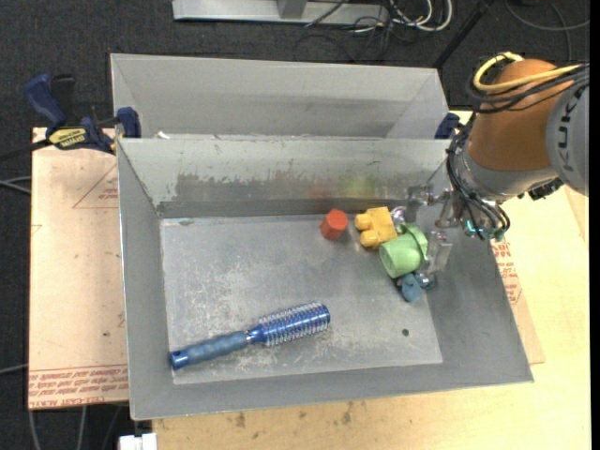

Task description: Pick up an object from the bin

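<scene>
While you weigh the next move, read the grey bin (234,270) from its left. A blue hairbrush (251,335) lies alone on the near-left floor. Its long axis runs left to right, the handle pointing near-left and the bristled head rising slightly toward the right. It is well apart from everything else and from the arm.

Further right, by the far wall, sits a small red block (334,225). Just beside it is a yellow plastic toy (374,227), which touches or almost touches a green rounded toy (404,252) lying right and a little nearer. A small dark-blue piece (411,292) lies just on the near side of the green one.

The gripper (431,262) hangs low at the right end of this cluster. The green toy is directly to its left, close enough that you cannot say whether they touch, and the dark-blue piece is at its near-left tip. Whether the gripper is open or closed you cannot tell, nor whether anything is in it.

The relation that matters is that the green toy lies left of the gripper, not under it. I judge it the likeliest pick, needing a short shift left. The yellow toy crowds its far-left side, the blue piece its near side, and the sloped right wall is close behind the orange-covered wrist (511,129).
</scene>
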Robot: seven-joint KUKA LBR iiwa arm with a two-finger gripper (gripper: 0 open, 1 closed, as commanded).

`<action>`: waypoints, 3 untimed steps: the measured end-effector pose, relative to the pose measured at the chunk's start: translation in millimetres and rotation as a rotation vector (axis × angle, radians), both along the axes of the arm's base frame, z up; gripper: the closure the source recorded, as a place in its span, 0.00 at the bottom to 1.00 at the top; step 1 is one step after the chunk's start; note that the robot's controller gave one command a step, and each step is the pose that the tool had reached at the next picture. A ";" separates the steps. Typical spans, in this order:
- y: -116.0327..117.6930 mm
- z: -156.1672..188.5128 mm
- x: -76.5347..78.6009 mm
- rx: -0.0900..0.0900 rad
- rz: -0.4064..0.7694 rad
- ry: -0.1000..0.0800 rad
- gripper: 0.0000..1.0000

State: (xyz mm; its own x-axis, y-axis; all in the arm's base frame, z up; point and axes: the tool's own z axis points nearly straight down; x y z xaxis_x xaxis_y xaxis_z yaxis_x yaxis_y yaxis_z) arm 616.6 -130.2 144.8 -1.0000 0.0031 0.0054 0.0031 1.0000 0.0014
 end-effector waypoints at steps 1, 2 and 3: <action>-4.1 -74.7 2.7 0.000 -0.002 -0.003 0.00; -4.2 -67.2 6.8 -0.002 0.001 -0.015 1.00; -1.4 68.2 14.1 -0.004 0.064 -0.018 1.00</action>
